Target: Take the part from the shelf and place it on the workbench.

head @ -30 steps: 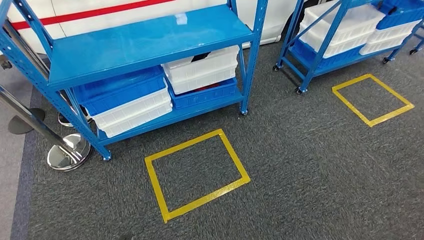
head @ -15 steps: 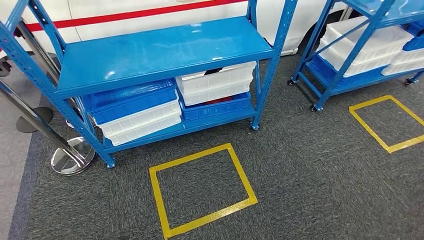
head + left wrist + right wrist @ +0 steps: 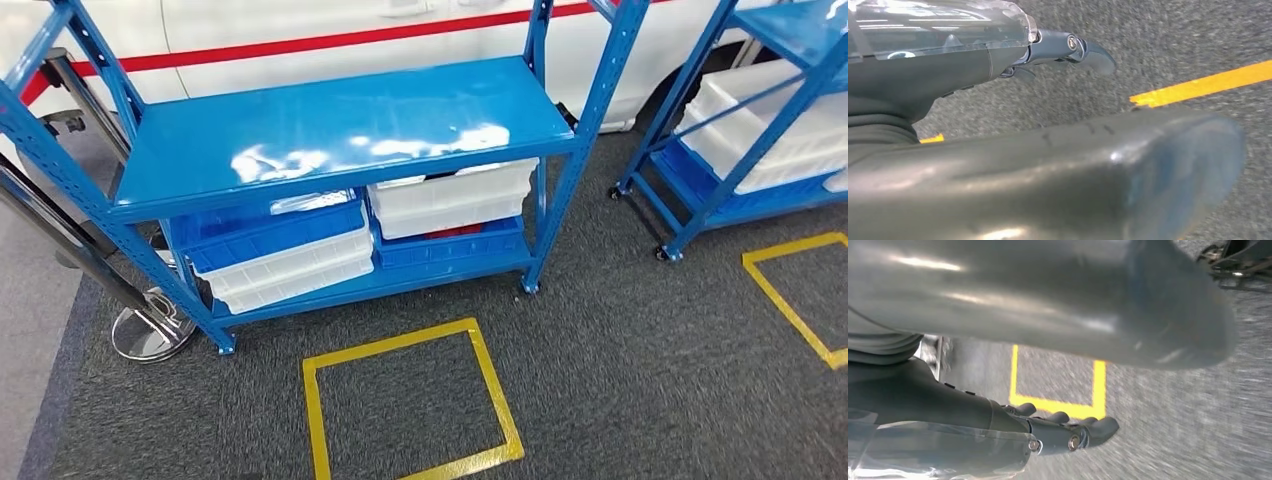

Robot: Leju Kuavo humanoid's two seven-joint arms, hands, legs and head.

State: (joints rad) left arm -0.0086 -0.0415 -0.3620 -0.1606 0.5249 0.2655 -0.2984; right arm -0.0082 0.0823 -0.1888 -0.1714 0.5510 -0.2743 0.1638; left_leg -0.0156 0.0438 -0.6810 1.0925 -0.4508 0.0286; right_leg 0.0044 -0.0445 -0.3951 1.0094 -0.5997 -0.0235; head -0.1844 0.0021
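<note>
Carpet (image 3: 640, 340), dark grey, covers the floor. Behind it stands a white vehicle body (image 3: 300, 20) with a red stripe.

Two blue shelf racks. The near shelf (image 3: 330, 125) has a bare, glossy middle deck; the second rack (image 3: 740, 150) stands to its right and is cut by the frame edge.

Two stacks of bins sit on the near shelf's lower deck. In the left stack a blue bin (image 3: 270, 232) rests on white bins (image 3: 290, 272). In the right stack white bins (image 3: 450, 200) rest on a blue bin (image 3: 450, 247). Something red shows between them; I cannot make out the part itself, as the bin contents are mostly hidden.

Two yellow tape squares lie on the carpet: one (image 3: 410, 345) before the near shelf, one (image 3: 790, 300) before the second rack, partly out of frame.

One chrome post base (image 3: 150, 335) stands at the near shelf's left foot.

Left hand (image 3: 973, 70) hangs over carpet and a yellow tape line, fingers extended, thumb apart, grasping nothing. Right hand (image 3: 973, 415) likewise: released, empty, above a tape square. Both are well apart from the shelf bins.
</note>
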